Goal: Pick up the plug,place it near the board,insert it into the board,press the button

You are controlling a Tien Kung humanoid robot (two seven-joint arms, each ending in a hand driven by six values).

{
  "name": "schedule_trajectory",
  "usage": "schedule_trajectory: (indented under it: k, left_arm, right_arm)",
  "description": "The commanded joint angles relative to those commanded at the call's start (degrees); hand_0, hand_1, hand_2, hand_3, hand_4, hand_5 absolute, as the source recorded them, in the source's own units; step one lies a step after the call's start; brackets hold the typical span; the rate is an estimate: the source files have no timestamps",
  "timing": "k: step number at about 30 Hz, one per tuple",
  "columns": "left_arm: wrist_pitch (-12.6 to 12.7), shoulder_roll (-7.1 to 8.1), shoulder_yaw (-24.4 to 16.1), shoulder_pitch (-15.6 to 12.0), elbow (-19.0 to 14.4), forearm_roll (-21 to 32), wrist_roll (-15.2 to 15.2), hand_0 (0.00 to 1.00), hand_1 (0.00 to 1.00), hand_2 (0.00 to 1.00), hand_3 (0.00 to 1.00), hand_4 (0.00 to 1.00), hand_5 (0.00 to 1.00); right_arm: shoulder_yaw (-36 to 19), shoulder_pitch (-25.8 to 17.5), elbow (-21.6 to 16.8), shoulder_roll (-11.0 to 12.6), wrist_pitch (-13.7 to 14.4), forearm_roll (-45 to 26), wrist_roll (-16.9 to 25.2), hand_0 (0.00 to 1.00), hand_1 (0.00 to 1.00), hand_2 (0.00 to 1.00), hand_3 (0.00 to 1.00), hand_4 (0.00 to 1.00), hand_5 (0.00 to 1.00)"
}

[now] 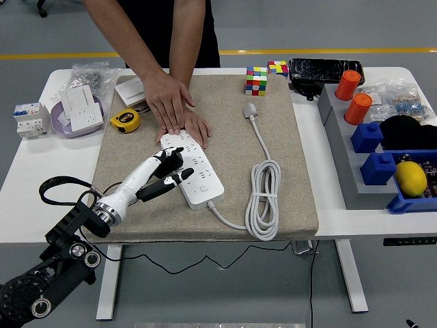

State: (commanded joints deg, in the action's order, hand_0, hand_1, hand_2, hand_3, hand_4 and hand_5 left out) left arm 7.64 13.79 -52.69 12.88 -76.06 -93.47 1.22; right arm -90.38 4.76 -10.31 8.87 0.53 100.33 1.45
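The white power strip [198,174] lies slanted on the beige mat [287,157]. Its own white plug [250,108] rests on the mat at the far end of the cord, well right of the strip. The cord is looped in a coil [263,198] by the mat's near right. My left hand [177,168] hovers at the strip's left side, open, with one black finger [183,177] stretched over the strip's sockets and nothing held. A person's two hands [176,109] press flat on the strip's far end. My right arm does not show.
On the mat's left side sits a yellow tape measure [125,120], and left of the mat a purple bowl [63,128] with a socket and a small breaker [27,117]. Two colour cubes [256,80] stand at the back. A grey rack [355,171] with orange and blue pieces and a lemon [410,178] fills the right.
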Motion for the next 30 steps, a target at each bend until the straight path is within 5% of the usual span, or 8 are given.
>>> schedule_trajectory:
  k: [30]
  left_arm:
    - [0.05, -0.42, 3.77, 1.53, -1.51, -4.67, -2.35, 0.998, 0.998, 0.96, 0.943, 0.998, 0.998]
  right_arm:
    - [-0.31, 0.18, 0.0, 0.19, 0.08, 0.2, -0.03, 0.976, 0.931, 0.866, 0.882, 0.998, 0.998]
